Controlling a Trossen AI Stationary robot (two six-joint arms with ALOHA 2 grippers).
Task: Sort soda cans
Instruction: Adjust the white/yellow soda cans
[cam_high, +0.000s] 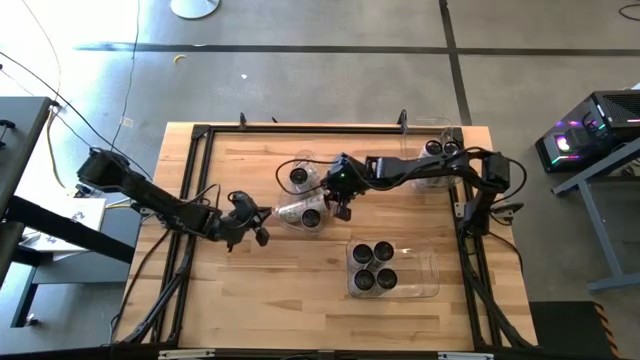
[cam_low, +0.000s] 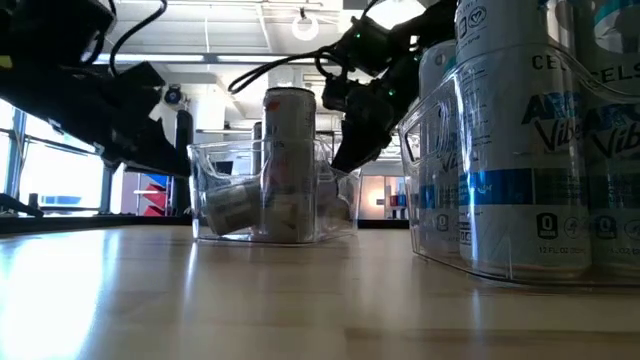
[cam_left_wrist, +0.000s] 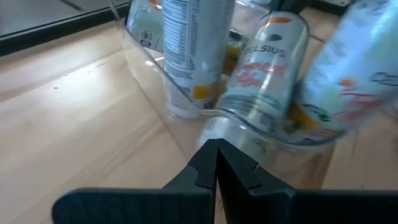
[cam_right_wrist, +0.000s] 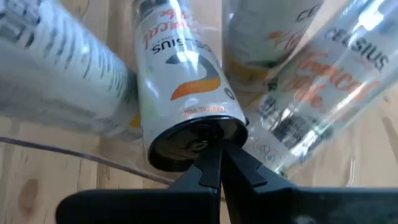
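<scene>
A clear plastic bin (cam_high: 283, 208) sits mid-table with soda cans inside. One can stands upright (cam_high: 299, 177). Another, with orange lettering, lies tilted (cam_high: 311, 216) with its dark top facing up and outward. My right gripper (cam_high: 342, 210) reaches in from the table's right, slanting down, shut, its tips at that tilted can (cam_right_wrist: 183, 81). My left gripper (cam_high: 262, 230) is shut and low at the bin's left wall (cam_left_wrist: 155, 68). In the low view the upright can (cam_low: 288, 150) stands over a fallen one (cam_low: 230, 205). My right gripper has its shut fingertips (cam_right_wrist: 214, 163) against the rim of the tilted can's dark top (cam_right_wrist: 193, 142), coming slantwise from above and the right. The can leans among the other cans inside the bin. My left gripper's shut tips (cam_left_wrist: 211, 163) stand right at the bin's outer wall (cam_left_wrist: 214, 121); whether they touch it I cannot tell.
Near the table's right front stands a second clear bin (cam_high: 425, 285) holding several upright blue-labelled cans (cam_low: 520, 150). A third bin (cam_high: 432, 178) at the far right holds two cans. A dark frame (cam_high: 200, 130) rims the wooden table; bare wood lies front left.
</scene>
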